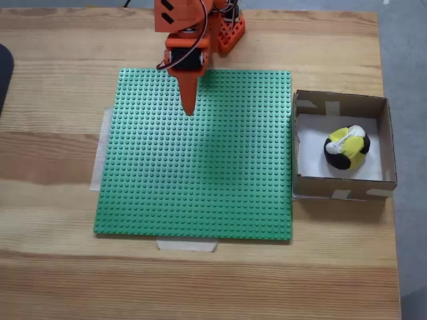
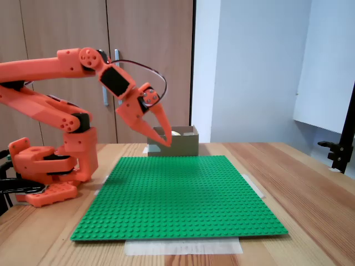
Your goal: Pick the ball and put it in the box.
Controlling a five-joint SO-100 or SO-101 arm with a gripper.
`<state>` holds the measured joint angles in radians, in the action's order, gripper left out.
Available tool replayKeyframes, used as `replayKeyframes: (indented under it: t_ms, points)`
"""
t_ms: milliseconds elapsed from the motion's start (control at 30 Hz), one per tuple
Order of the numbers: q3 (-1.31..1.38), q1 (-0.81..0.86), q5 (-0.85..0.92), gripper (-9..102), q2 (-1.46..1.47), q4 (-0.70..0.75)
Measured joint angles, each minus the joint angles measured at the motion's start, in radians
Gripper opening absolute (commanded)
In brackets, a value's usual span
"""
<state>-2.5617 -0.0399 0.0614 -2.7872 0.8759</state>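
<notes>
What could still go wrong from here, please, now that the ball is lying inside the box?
Little, probably. The ball sits in the box, and the gripper, which looks shut and empty, hangs above the green baseplate. The box looks light and stands close to the table edge; a stray sweep of the arm might nudge it off. Only tape holds the baseplate down, so a low pass might snag it.

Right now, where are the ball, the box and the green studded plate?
ball (image 1: pixel 347 149): a fixed view from above, on its yellow top.
box (image 1: pixel 341 104): same view, on its far cardboard wall.
green studded plate (image 2: pixel 183 194): a fixed view from the side, on its middle.
</notes>
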Motion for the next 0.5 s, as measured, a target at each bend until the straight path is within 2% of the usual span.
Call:
replayKeyframes:
  t_ms: [500]
  points:
    - [-0.212, -0.002, -0.072, -1, -0.212, -0.034]
